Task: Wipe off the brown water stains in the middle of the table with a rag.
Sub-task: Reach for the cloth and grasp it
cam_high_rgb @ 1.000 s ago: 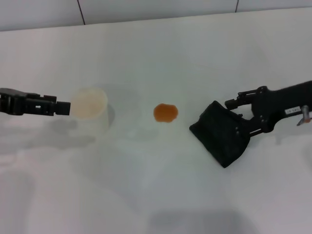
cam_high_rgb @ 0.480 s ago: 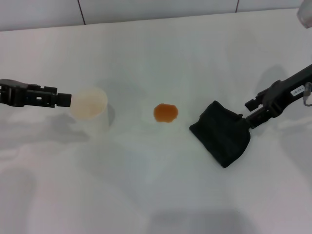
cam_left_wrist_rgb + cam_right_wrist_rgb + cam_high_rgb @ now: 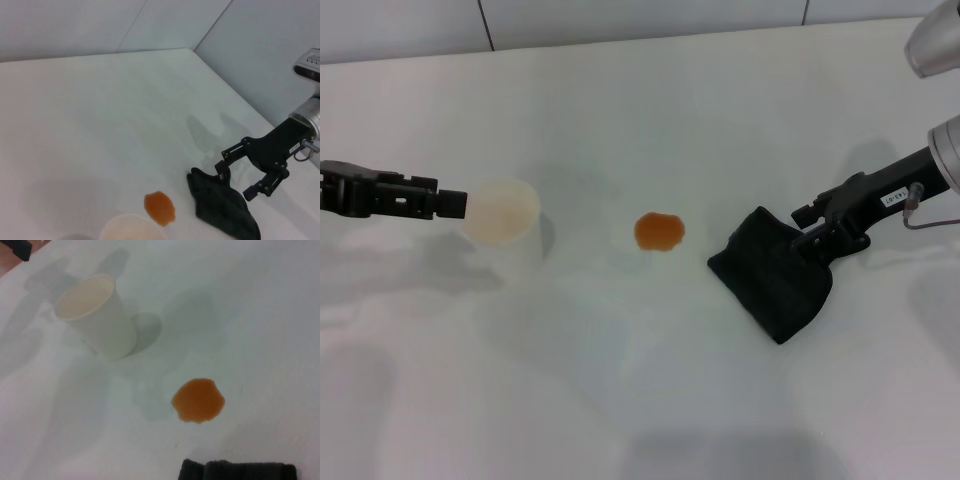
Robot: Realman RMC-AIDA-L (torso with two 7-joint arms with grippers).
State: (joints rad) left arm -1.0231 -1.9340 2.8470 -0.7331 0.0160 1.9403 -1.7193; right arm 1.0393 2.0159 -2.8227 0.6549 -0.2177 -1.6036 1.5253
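Ideally the right pincer (image 3: 807, 232), spread open at the rag's (image 3: 772, 283) edge, pinches a thick fold before sweeping toward the stain (image 3: 660, 231).

arms: black | right claw (image 3: 817, 226): white label, silver wrist

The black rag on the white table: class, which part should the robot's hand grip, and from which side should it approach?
Probably the rag's raised right edge, approached from the robot's right. The right hand sits at that edge, its fingers spread in the left wrist view. The rag lies flat in a thick fold, and that side faces away from the brown stain, so the rag could then be dragged over it.
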